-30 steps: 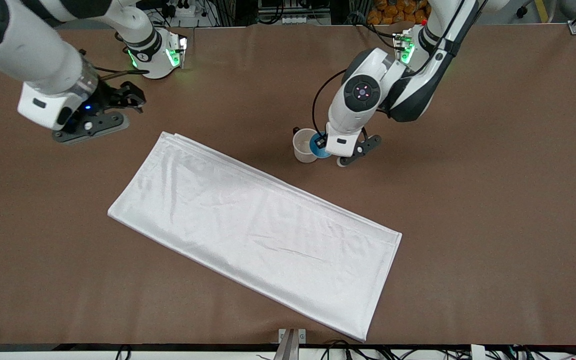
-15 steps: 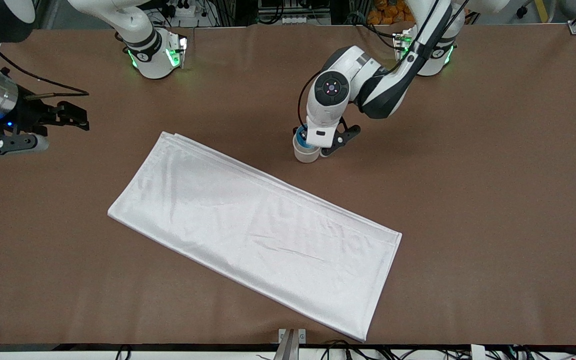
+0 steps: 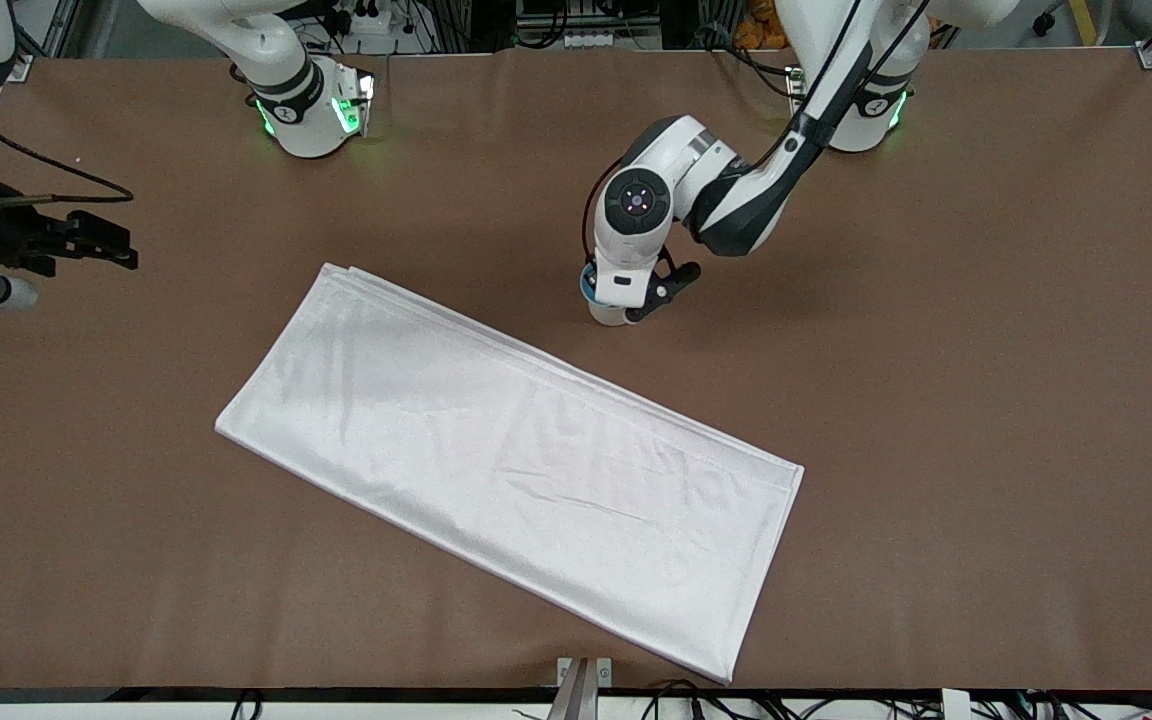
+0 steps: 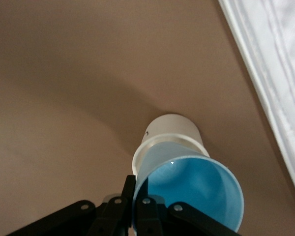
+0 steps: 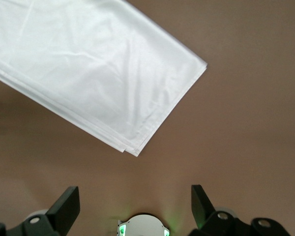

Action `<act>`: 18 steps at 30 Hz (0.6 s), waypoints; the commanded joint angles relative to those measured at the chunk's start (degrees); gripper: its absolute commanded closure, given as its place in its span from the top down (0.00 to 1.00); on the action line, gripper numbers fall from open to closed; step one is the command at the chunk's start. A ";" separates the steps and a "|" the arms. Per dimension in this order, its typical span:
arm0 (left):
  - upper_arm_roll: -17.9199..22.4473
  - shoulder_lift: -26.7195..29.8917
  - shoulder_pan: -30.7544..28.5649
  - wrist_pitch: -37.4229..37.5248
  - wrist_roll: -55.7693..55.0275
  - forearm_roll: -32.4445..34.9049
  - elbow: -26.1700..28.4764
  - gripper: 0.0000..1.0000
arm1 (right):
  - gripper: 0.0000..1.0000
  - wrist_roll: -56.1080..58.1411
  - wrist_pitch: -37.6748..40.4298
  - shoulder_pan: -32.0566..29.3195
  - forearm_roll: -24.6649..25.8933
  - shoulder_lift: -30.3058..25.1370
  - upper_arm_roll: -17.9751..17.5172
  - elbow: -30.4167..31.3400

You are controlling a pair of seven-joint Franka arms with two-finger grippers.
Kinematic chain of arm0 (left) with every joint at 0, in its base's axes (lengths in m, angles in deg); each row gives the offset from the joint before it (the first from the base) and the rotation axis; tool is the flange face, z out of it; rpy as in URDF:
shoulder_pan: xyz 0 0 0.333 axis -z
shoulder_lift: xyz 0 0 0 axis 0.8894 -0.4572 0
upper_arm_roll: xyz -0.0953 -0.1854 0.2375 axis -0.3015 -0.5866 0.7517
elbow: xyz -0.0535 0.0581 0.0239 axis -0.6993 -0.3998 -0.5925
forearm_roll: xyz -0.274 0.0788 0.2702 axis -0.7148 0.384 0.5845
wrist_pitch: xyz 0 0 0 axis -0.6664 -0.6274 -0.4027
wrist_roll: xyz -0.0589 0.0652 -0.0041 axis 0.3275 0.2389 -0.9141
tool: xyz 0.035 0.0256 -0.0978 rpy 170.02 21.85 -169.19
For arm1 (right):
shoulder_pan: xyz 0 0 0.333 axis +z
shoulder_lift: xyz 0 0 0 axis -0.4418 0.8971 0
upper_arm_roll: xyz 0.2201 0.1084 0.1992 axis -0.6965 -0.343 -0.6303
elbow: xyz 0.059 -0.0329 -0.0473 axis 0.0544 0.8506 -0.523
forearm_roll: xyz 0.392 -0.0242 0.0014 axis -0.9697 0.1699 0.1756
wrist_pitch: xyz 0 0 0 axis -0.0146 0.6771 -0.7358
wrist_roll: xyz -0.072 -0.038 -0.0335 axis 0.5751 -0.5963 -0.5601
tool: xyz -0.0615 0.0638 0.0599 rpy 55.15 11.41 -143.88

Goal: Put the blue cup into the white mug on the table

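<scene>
No readable text, labels, brands, numbers or signs on anything visible.

The table (image 3: 936,400) carries a white cloth (image 3: 506,460) and the white mug (image 3: 608,314).

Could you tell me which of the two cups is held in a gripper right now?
The blue cup, clamped by the left gripper over the white mug, which stands free on the table.

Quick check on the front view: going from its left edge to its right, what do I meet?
Right tool over the table → white cloth → left tool holding the blue cup over the white mug.
</scene>
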 commanded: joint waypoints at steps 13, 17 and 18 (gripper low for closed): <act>0.90 1.14 -0.55 2.81 0.19 6.40 -3.50 1.00 | 1.00 3.35 -4.72 -1.35 -0.22 -3.01 2.45 4.09; 1.33 2.38 -3.17 5.27 2.20 14.76 -4.73 1.00 | 1.00 5.99 -5.68 -1.35 0.14 -2.83 3.77 4.00; 1.33 2.38 -4.58 5.80 3.69 16.26 -5.25 1.00 | 1.00 6.51 -6.03 -1.35 0.14 -2.74 4.04 4.17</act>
